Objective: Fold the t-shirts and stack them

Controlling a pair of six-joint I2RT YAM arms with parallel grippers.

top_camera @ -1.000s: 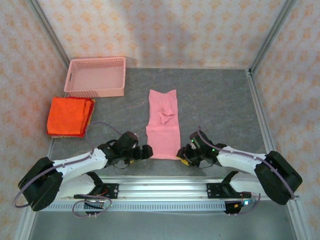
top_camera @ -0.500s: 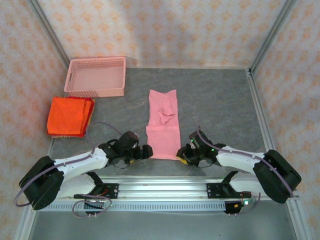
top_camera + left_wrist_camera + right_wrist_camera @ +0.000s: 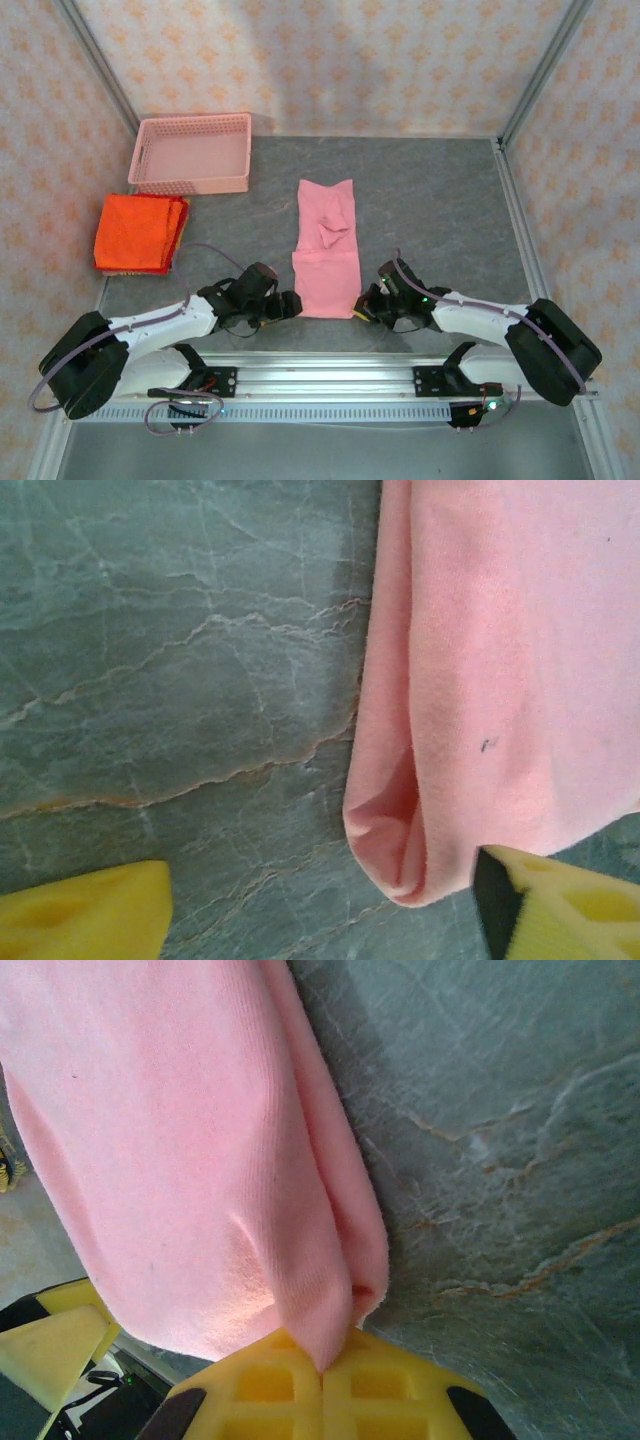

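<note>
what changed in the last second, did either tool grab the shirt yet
The right tool edged left onto the near right corner of the pink t-shirt and shut on it. The left tool stayed at the near left corner, jaws open. The shirt, orange t-shirts and basket stayed put.

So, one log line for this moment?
right gripper: shut on pink t-shirt corner | left gripper: open, straddling other near corner | orange t-shirts: folded stack, left
</note>
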